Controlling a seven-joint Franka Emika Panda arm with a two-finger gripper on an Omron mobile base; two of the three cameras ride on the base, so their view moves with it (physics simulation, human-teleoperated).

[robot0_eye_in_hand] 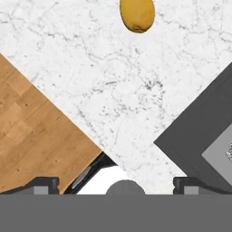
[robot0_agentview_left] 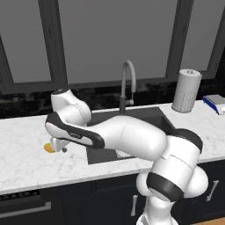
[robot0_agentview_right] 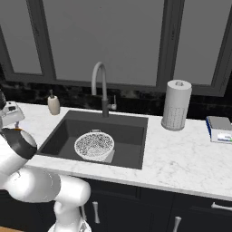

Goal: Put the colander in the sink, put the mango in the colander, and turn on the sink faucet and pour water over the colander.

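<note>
Pincer (robot0_eye_in_hand: 116, 183) released, over the counter (robot0_eye_in_hand: 113, 90) near the mango (robot0_eye_in_hand: 137, 14); colander (robot0_agentview_right: 94, 146) sits in the sink (robot0_agentview_right: 131, 131).

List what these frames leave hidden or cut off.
- Mango: left base view, mostly behind the arm; hand view, top cut by the frame edge.
- Colander: left base view, hidden behind the arm.
- Sink: left base view, floor largely covered by the arm.
- Gripper: hand view, only the fingertips show, wide apart.
</note>
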